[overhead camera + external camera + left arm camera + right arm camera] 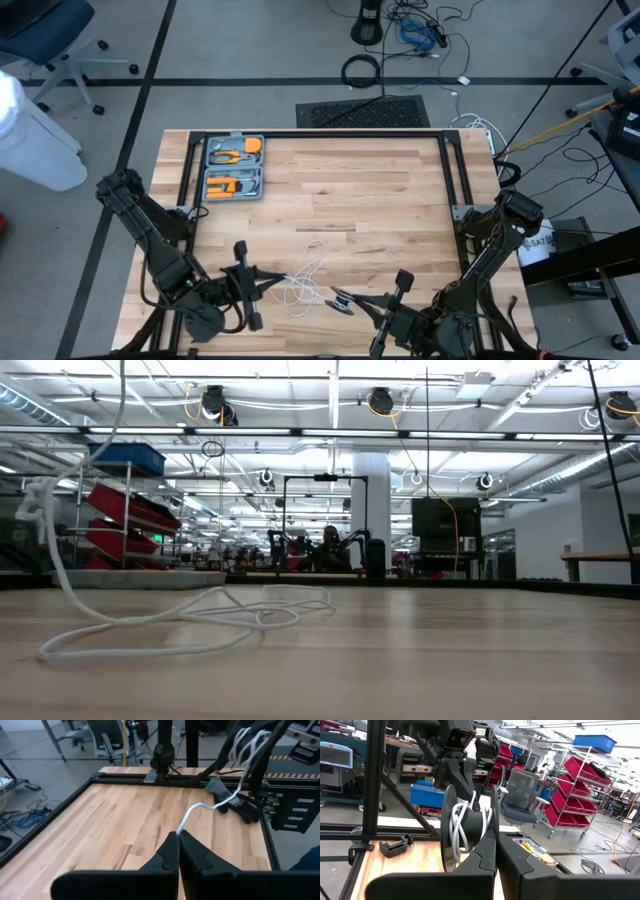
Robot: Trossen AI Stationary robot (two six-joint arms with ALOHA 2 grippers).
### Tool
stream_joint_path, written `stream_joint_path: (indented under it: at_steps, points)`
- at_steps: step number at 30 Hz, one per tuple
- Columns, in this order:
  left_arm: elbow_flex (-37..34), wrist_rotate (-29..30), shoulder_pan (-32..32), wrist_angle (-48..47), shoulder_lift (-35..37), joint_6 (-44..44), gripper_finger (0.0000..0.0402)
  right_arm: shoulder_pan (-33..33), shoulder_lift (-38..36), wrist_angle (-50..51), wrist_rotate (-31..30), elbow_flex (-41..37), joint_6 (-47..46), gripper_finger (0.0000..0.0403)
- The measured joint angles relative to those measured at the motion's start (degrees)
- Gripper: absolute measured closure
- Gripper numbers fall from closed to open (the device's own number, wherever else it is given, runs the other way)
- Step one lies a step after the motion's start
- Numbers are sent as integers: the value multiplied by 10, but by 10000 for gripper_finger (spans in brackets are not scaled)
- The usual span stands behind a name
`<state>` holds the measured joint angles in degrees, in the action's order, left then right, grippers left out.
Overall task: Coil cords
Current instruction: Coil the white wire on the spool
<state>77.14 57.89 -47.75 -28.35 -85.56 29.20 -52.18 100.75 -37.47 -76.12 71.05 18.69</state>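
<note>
wooden table [380,190], white cord [305,280] between left gripper [283,279], right gripper [342,300] pinching reel [343,303]

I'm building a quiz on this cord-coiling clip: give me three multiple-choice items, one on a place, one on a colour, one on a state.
1. Where is the tool case?
A. far left corner of the table
B. table centre
C. near right edge

2. What colour is the cord?
A. blue
B. white
C. orange

3. What is the left end effector doing?
A. standing wide open
B. shut on the cord
C. gripping the tool case

Answers:
1 A: the high view shows it at the far left corner.
2 B: white loops lie on the wood.
3 B: the cord leaves its closed fingertips.
</note>
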Motion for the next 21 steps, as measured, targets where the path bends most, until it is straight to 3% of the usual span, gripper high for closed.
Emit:
stream_joint_path:
  at_steps: [7,21]
  points:
    - [0,17,0,15,0,4,400,0,0,5,0,0,4,403]
    - [0,7,0,173,-9,-78,400,35,0,82,-1,0,-41,403]
